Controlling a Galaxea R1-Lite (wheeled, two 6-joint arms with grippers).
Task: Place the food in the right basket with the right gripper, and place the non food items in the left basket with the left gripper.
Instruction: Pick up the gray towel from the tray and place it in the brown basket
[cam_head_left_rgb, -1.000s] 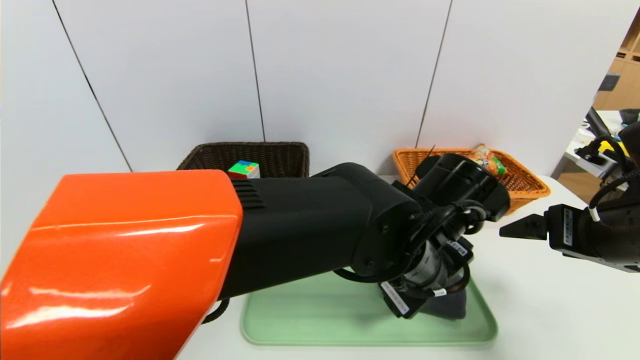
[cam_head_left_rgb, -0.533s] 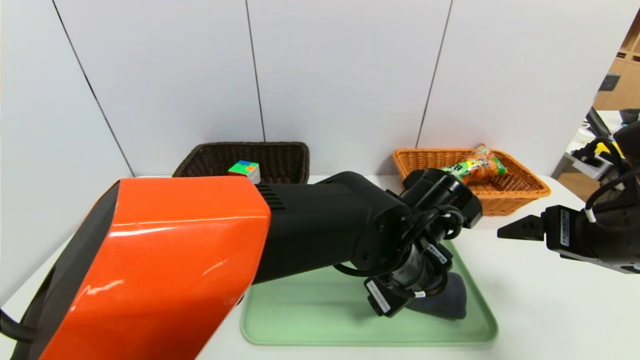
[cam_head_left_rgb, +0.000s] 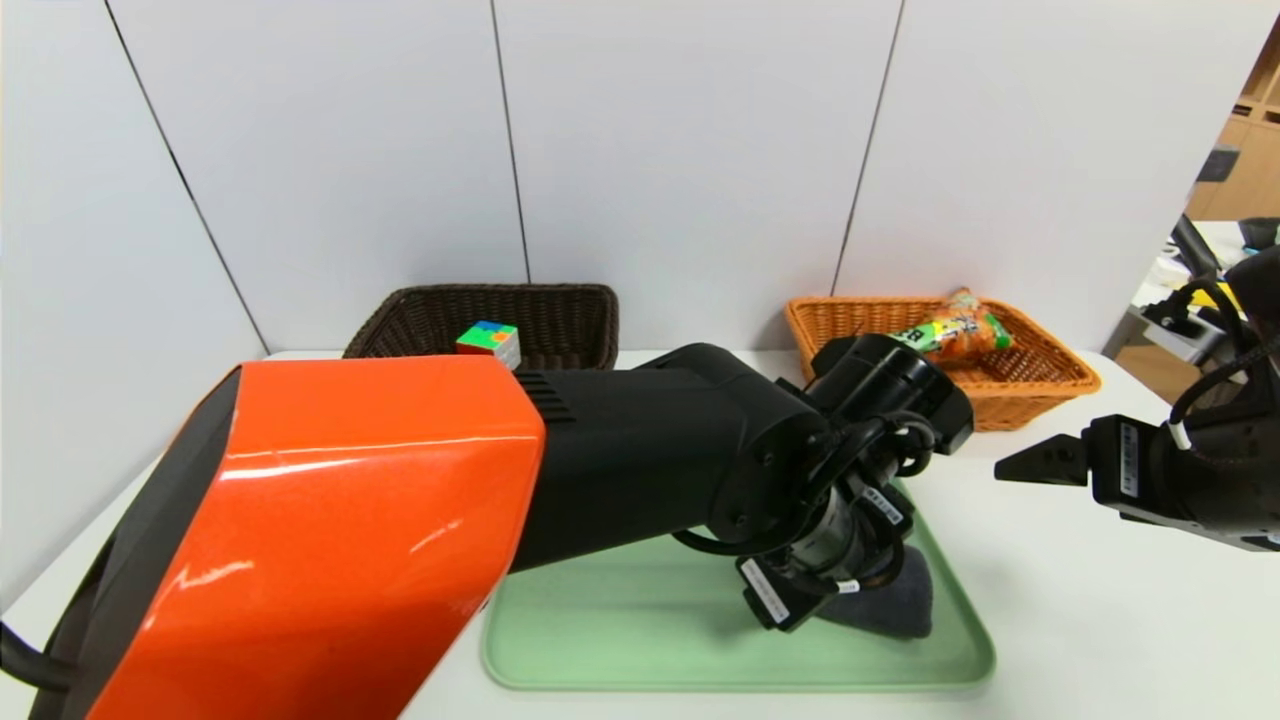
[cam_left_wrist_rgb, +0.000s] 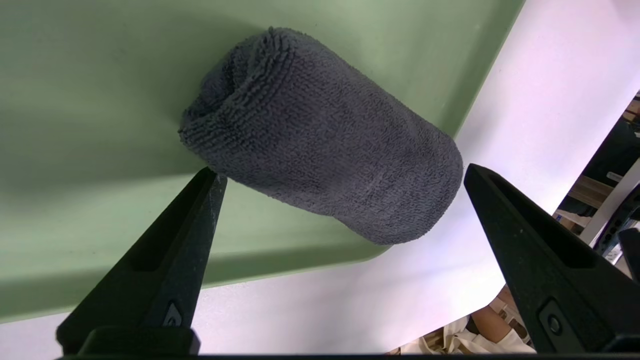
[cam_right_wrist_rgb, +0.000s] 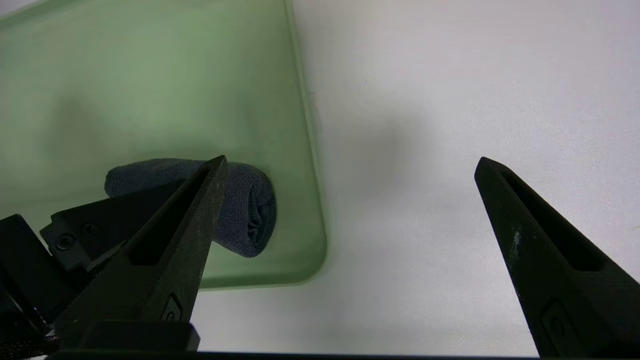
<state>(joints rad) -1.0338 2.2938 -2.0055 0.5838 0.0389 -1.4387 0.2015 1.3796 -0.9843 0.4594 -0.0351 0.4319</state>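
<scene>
- The left arm (cam_head_left_rgb: 400, 520) is filling most of the head view, reaching across the table (cam_head_left_rgb: 1090, 620) toward the tray's right end; over the last second it has been dropping lower and pulling back a little, and in the last half second it is barely shifting, so it looks to be settling into a grasp pose.
- The tray (cam_head_left_rgb: 620, 640) is lying near the table's front edge, bare except for the towel.
- The left basket (cam_head_left_rgb: 560, 315), dark brown, is sitting at the back by the wall with a cube (cam_head_left_rgb: 489, 339) in it; the right basket (cam_head_left_rgb: 1040, 370), orange, is holding a snack bag (cam_head_left_rgb: 955, 328). Nothing in either has moved.
- The towel (cam_left_wrist_rgb: 325, 155), rolled and grey, is lying in the tray's right front corner, the last item there and not food, so it is bound for the left basket.
- The left gripper (cam_left_wrist_rgb: 340, 175) is hanging just over the towel with its fingers spread wide, one fingertip (cam_left_wrist_rgb: 212, 182) at the roll's end, the other beyond its far end; nothing is being gripped yet.
- The right gripper (cam_right_wrist_rgb: 350, 167) is waiting above the table just right of the tray, fingers released and empty, hardly changed.
- Judging from this, the food side is looking done and closing on the towel is the step in hand.
</scene>
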